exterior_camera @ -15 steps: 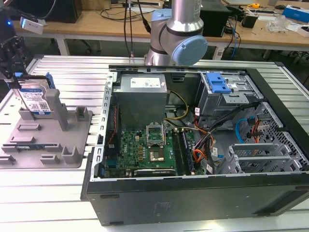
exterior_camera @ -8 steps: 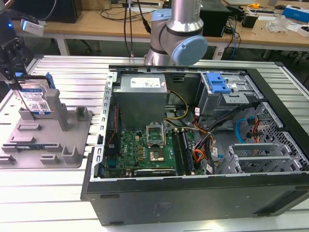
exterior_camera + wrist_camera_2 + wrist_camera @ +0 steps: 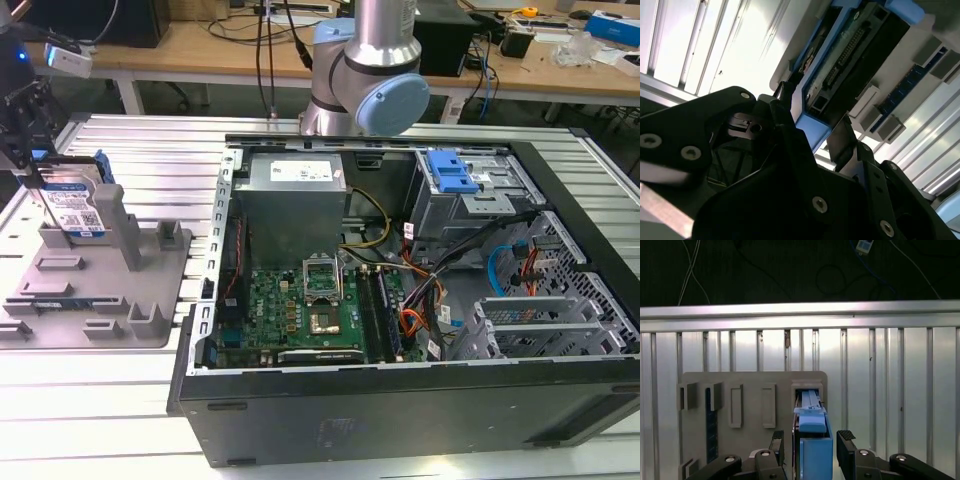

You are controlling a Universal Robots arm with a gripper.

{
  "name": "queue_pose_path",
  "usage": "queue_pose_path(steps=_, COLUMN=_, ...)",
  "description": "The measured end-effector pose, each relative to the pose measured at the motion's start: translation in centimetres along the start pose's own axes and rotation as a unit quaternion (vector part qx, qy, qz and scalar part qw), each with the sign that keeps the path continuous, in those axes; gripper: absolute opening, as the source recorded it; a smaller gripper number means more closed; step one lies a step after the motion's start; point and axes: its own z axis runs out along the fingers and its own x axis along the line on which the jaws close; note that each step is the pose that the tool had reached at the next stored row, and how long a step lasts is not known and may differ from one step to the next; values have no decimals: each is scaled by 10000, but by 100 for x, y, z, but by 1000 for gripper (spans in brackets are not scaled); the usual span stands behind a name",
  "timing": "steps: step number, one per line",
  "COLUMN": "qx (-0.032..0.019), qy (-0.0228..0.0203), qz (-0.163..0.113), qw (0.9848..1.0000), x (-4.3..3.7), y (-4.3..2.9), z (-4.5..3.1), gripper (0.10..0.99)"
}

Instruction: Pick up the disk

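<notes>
The pincer (image 3: 811, 437) is closest in the first wrist view. Its two black fingers (image 3: 846, 441) are spread just wider than the disk (image 3: 812, 456), one on each side of it. A thin dark gap shows on either side, so I judge the jaws open and holding nothing yet.

The disk stands on edge with a blue rail end uppermost, seated in a slot of the grey fixture (image 3: 750, 385). In the exterior view it is at the left, beside an upright post (image 3: 118, 225). Beyond the fixture runs the ribbed metal worktop (image 3: 890, 365).

The step in hand looks like the grasp itself: the pincer is in place but has not squeezed. Freeing the disk would call for an even grip on both sides and a straight pull along the slot, without tilting against the post.
</notes>
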Motion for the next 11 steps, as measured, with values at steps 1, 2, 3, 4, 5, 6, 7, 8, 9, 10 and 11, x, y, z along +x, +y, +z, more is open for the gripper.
queue_pose_path(steps=1, qx=0, qy=0, qz=0, qw=10000, x=0, y=1, z=2, gripper=541)
queue_pose_path(steps=2, qx=-1, qy=0, qz=0, qw=10000, x=0, y=2, z=4, gripper=525)
queue_pose_path(steps=3, qx=0, qy=0, qz=0, qw=10000, x=1, y=2, z=5, gripper=459)
queue_pose_path(steps=4, qx=0, qy=0, qz=0, qw=10000, x=1, y=3, z=6, gripper=392)
queue_pose_path(steps=5, qx=0, qy=0, qz=0, qw=10000, x=1, y=3, z=6, gripper=392)
queue_pose_path(steps=6, qx=0, qy=0, qz=0, qw=10000, x=2, y=3, z=7, gripper=392)
queue_pose_path(steps=7, qx=0, qy=0, qz=0, qw=10000, x=4, y=3, z=8, gripper=392)
queue_pose_path(steps=8, qx=1, qy=0, qz=0, qw=10000, x=5, y=3, z=9, gripper=392)
queue_pose_path(steps=9, qx=1, qy=0, qz=0, qw=10000, x=5, y=3, z=9, gripper=392)
queue_pose_path(steps=10, qx=0, qy=-1, qz=0, qw=10000, x=6, y=3, z=9, gripper=392)
queue_pose_path(steps=11, qx=0, qy=0, qz=0, qw=10000, x=8, y=3, z=10, gripper=376)
